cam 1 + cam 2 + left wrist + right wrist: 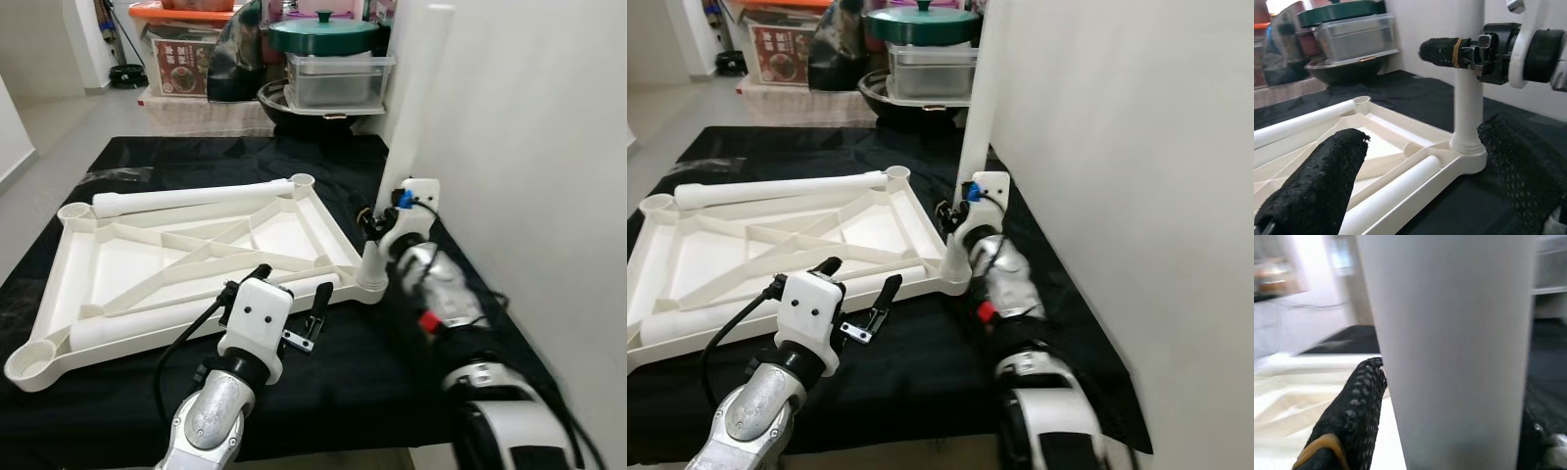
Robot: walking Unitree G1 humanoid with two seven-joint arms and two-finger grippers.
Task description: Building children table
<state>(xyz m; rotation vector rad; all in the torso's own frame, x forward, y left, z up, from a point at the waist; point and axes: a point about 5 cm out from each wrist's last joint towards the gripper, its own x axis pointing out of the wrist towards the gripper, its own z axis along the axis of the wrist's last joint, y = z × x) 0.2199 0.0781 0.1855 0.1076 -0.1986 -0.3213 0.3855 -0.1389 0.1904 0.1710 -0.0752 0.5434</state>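
The left claw (294, 305) is nearest, hanging open over the black tabletop (353, 372), just in front of the white table frame (186, 257) lying upside down. The right claw (375, 227) is closed around the leg (416, 108), which stands straight up in the frame's near right corner socket (372, 281). Two more legs lie flat on the frame, closer to the left claw.

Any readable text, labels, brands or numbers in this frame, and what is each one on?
No text can be read.
Red printed box on the cloth-covered stand behind the table: it carries light characters and a picture, too small and blurred to read.
Upturned white tabletop, its upright leg and both arms: no markings visible.
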